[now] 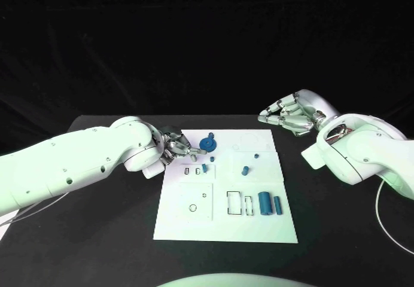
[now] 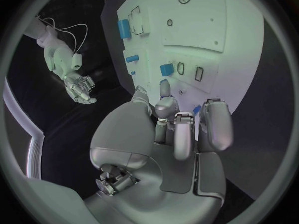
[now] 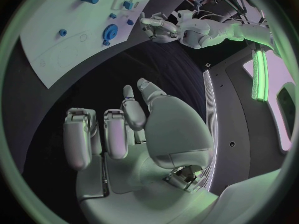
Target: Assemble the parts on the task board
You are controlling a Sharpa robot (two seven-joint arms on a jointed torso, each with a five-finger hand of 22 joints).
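The white task board (image 1: 185, 224) lies in the middle of the black table. My left hand (image 1: 181, 146) hovers over its far left corner, fingertips beside a blue gear (image 1: 209, 143). Between its fingers (image 2: 167, 104) a small blue bit (image 2: 196, 109) shows; whether it is pinched I cannot tell. A small blue peg (image 1: 211, 160) sits just in front of the gear. More blue parts lie on the board: a short piece (image 1: 245, 170), a cylinder (image 1: 265, 204) and a slim bar (image 1: 277, 204). My right hand (image 1: 292, 116) hangs past the far right corner, fingers loosely bent, holding nothing.
Outlined slots (image 1: 233, 203) and small holes mark the board's near half. Bare black table (image 1: 95, 239) surrounds the board on both sides. A thin white cable (image 1: 384, 221) trails along the right arm.
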